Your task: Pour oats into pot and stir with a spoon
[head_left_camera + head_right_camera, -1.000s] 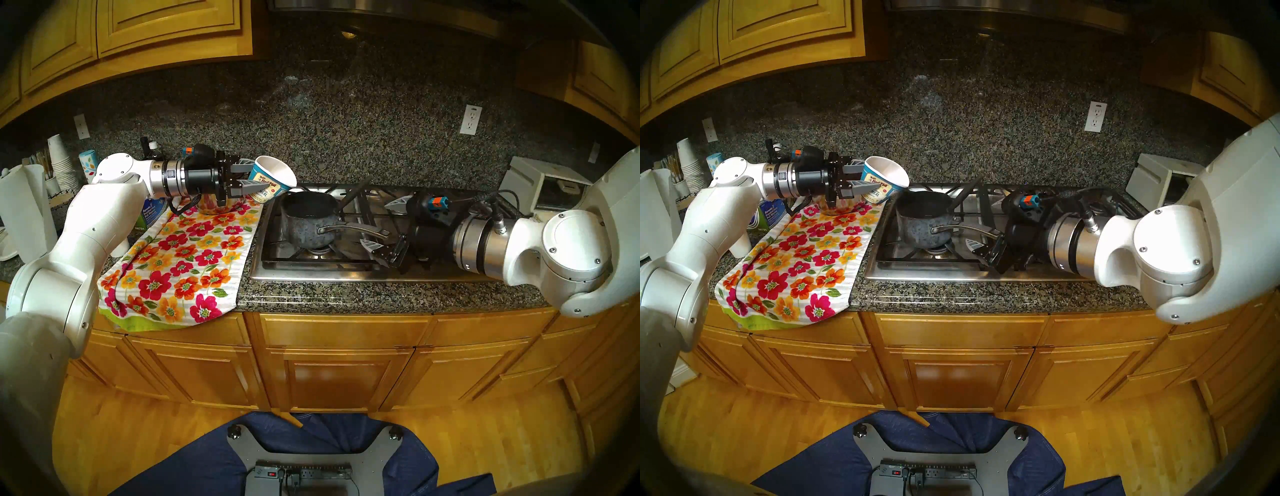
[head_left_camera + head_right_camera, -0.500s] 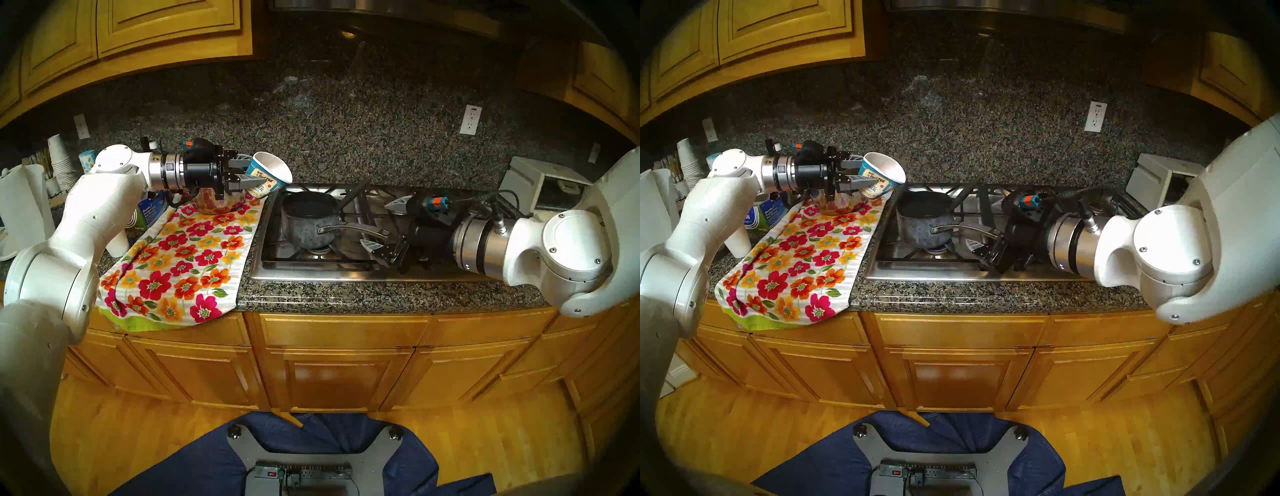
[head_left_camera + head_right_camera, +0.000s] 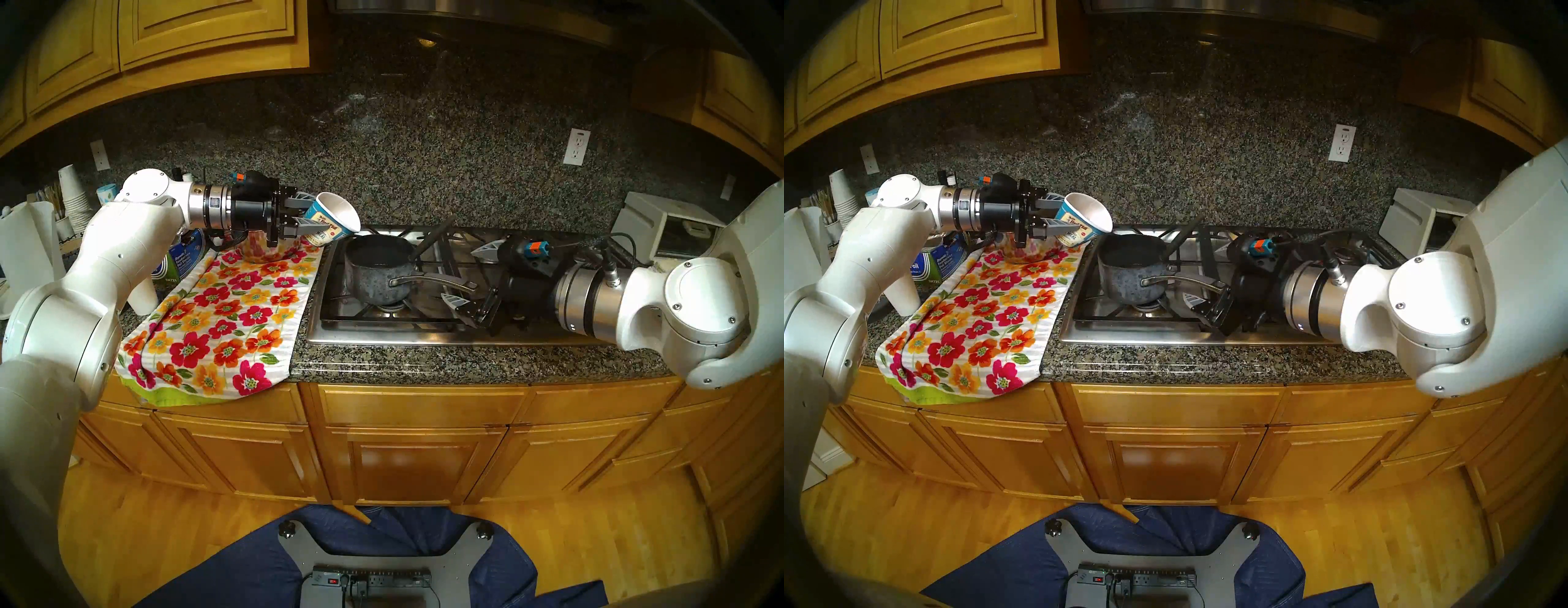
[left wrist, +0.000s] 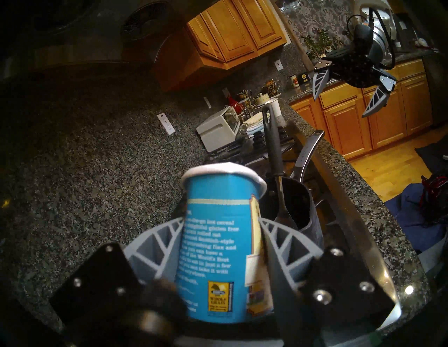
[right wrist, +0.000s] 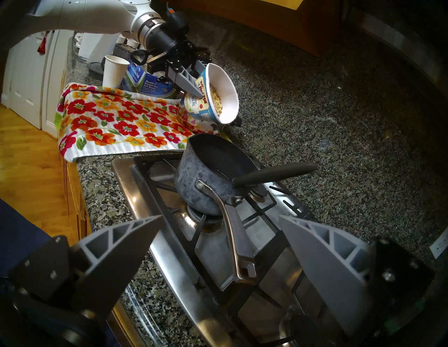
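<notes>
Head stereo left view: the speckled grey-black granite countertop (image 3: 466,361) runs the whole width, polished, with a rounded front edge above honey-coloured wooden cabinets (image 3: 415,446). Set into it right of centre is a brushed-steel cooktop (image 3: 382,335) with black iron grates. On the countertop's left part a ribbed cotton towel (image 3: 220,331), printed with red, orange and pink flowers, hangs over the front edge. On its back end stands a shiny bowl in which the towel's red flowers show, and a blue box (image 5: 150,84) reading "Foodservice Foil Sheets" lies beside a plain white paper cup (image 5: 114,71).

The pot (image 3: 379,271), a small blue-grey speckled saucepan with a long curved metal handle pointing right, sits on the cooktop's front-left burner. The spoon (image 5: 274,175), slim and matt black, leans in it with its handle over the back rim.

My left gripper (image 3: 316,216) is clamped on the oatmeal cup (image 3: 333,218), a short wide paper tub, white inside, with a blue label reading "Bob's Red Mill"; a small yellow patch says "Whole Grain". I hold it tilted, mouth toward the pot, just above and left of the pot's rim. The oats (image 5: 214,100), pale beige flakes, lie inside the cup along its lower wall.

My right gripper (image 3: 469,276) hangs with its ribbed grey fingers spread wide and empty, near the handle's end.
</notes>
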Robot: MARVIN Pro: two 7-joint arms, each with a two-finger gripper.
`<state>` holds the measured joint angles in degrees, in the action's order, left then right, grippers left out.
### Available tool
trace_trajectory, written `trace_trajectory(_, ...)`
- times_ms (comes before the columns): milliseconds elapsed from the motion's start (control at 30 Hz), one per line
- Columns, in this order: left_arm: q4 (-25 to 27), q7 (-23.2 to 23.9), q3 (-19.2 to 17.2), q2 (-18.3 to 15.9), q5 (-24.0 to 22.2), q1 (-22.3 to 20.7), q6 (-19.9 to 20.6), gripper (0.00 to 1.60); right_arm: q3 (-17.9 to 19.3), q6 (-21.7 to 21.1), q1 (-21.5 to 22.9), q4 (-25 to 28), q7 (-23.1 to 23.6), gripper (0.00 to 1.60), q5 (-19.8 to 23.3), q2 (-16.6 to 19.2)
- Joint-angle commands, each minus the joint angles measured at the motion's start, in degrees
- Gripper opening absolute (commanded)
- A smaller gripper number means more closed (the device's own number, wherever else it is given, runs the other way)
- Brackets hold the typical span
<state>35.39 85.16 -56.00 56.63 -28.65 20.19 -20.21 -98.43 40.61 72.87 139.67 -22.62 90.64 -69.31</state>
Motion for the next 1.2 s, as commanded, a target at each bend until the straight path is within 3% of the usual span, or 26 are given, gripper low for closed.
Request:
trace_trajectory(0,0.04,-0.16,0.85,0.09,-1.25,-5.17,-0.96,0.55,0.14,0.17,0.87,-0.5,-0.21,1.6,0.02,0.0)
trace_trajectory(633,-0.01,-0.16,6.96,-0.02,-2.29,-7.69,-3.58,0.54,0.14,0.17,0.85,-0.51,-0.21,1.6,0.02,0.0)
trace_trajectory(1167,2.57,-0.16,12.94,-2.22,-4.17,-7.82,-6.11,0.51,0.15,0.17,0.83,-0.51,-0.21,1.6,0.02,0.0)
